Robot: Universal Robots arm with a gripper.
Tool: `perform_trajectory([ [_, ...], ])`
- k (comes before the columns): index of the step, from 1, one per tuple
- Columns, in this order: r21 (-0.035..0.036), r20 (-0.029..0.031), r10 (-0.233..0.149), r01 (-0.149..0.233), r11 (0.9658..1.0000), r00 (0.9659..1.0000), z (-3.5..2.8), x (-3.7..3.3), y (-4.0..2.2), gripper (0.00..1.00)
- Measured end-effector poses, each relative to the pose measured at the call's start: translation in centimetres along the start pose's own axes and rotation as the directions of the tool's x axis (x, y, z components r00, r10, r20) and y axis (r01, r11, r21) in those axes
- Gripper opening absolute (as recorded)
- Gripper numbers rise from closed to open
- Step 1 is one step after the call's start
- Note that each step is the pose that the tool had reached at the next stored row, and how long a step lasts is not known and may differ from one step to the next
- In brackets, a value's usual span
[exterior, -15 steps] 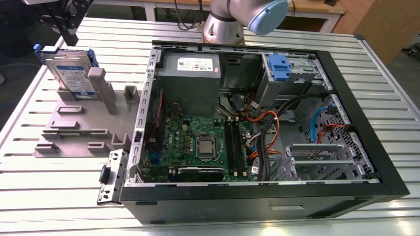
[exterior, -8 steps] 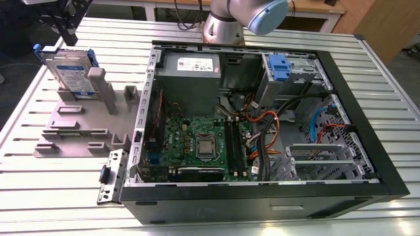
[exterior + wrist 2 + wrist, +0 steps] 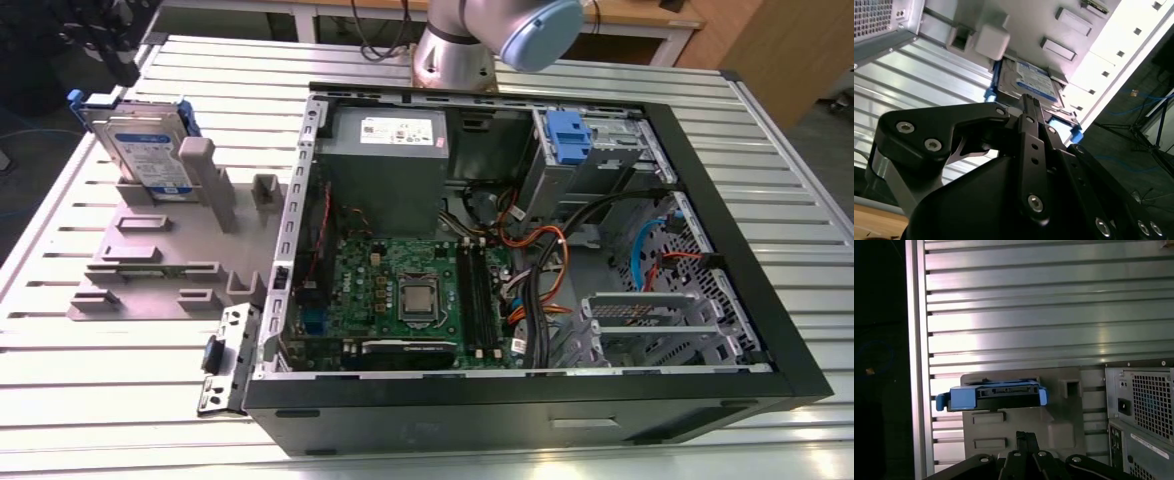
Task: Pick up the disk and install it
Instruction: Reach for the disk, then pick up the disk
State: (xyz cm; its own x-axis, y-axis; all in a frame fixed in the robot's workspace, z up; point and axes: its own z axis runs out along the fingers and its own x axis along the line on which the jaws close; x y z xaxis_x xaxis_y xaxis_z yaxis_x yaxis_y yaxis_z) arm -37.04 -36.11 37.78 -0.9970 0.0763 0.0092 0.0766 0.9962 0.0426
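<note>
Disk stands on edge in a grey holder at the upper left of the exterior view. The holder sits on the slatted bench, just to the left of the open computer case. I judge the disk stiff and fairly dense for its size. Its smooth metal faces could slip, its blue plastic frame may flex a little, and I would not want it knocked. The soundest hold looks to be across the two flat faces, on the part that rises clear of the holder. In the first wrist view my hand is clenched on nothing, its tips drawn together. The disk lies ahead of those tips, apart from them and untouched, with its blue-framed edge turned toward the hand. In the second wrist view its label face shows past the hand.
</note>
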Motion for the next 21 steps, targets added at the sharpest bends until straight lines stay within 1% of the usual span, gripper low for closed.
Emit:
perform_trajectory([
  [3, 0.0001, -0.0002, 0.000, 0.000, 1.0000, 1.0000, 0.07, 1.39, 0.15, 0.11],
  [7, 0.0000, 0.0000, 0.000, 0.000, 1.0000, 1.0000, 0.23, 3.06, 0.46, 0.11],
  [10, 0.0001, -0.0005, 0.000, 0.000, 1.0000, 1.0000, 0.34, 4.03, 0.86, 0.11],
  [13, 0.0001, -0.0010, 0.000, 0.000, 1.0000, 1.0000, 0.49, 4.53, 1.50, 0.11],
  [15, 0.0002, -0.0011, 0.000, 0.000, 1.0000, 1.0000, 0.57, 4.86, 1.78, 0.11],
  [17, 0.0001, -0.0010, 0.000, 0.000, 1.0000, 1.0000, 0.60, 5.00, 1.82, 0.11],
  [21, 0.0001, -0.0010, 0.000, 0.000, 1.0000, 1.0000, 0.60, 5.03, 1.82, 0.11],
])
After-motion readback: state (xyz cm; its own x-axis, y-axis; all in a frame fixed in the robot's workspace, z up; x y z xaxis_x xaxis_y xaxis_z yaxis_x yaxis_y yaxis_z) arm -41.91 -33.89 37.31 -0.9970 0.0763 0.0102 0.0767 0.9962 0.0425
